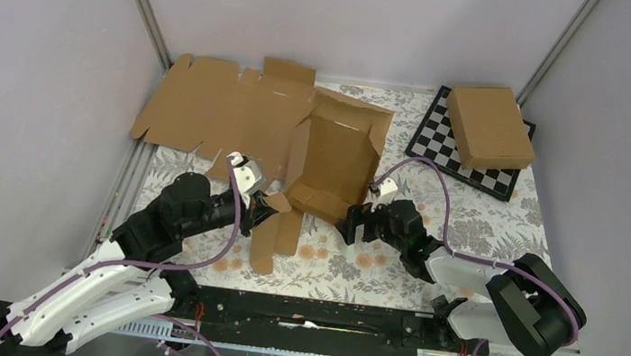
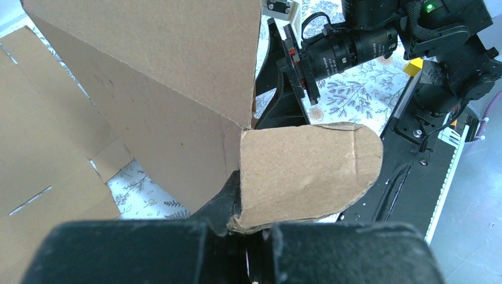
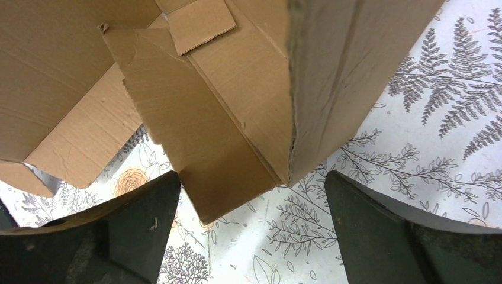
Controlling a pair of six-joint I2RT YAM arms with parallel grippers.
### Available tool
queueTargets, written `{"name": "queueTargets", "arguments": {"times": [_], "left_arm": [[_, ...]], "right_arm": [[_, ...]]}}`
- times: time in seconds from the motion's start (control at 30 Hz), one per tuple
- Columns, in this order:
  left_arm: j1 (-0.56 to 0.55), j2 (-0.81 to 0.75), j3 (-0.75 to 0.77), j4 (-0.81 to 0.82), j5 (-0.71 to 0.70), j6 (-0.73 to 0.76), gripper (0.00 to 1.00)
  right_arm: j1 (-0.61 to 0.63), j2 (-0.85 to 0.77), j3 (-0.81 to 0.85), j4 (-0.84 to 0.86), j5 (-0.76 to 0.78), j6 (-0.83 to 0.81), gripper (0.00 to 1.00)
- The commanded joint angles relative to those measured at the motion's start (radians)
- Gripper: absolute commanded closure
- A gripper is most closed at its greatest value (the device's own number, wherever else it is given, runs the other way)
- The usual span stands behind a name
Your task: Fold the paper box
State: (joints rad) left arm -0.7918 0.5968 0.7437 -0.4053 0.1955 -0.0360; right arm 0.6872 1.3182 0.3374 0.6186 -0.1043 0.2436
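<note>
Left claw, seen from above: clenched on a rounded flap at the 7 o'clock corner of the paper box. In my left wrist view the flap comes out from between my two dark fingers, and a raised brown wall of the box fills the 11 o'clock part of the frame.

Right claw: released, with its fingers spread wide. It sits at the 5 o'clock corner of the same box. A standing corner of cardboard hangs between the two fingers and touches neither.

The box sits partly folded at the middle of the flowered tablecloth. Its side walls are raised, its inside is open to the overhead camera, and one long flap lies flat toward 7 o'clock.

Surroundings, from the box:
- At 10 o'clock, a wide flat cardboard sheet with notched edges — its near edge is touching or just under the box; I cannot tell which.
- At 2 o'clock, a chessboard carrying a closed brown box, well apart from both claws.
</note>
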Motion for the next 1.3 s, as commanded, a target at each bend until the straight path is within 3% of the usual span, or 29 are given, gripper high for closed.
{"name": "queueTargets", "arguments": {"times": [0.0, 0.4, 1.27], "left_arm": [[0.002, 0.009, 0.017, 0.054, 0.040, -0.013, 1.00], [0.002, 0.018, 0.015, 0.053, 0.038, -0.012, 1.00], [0.002, 0.036, 0.015, 0.056, 0.041, -0.008, 1.00]], "right_arm": [[0.005, 0.002, 0.025, 0.029, -0.051, -0.002, 0.00], [0.005, 0.052, 0.066, -0.047, -0.084, -0.030, 0.00], [0.006, 0.075, 0.133, -0.106, 0.263, -0.053, 0.01]]}}
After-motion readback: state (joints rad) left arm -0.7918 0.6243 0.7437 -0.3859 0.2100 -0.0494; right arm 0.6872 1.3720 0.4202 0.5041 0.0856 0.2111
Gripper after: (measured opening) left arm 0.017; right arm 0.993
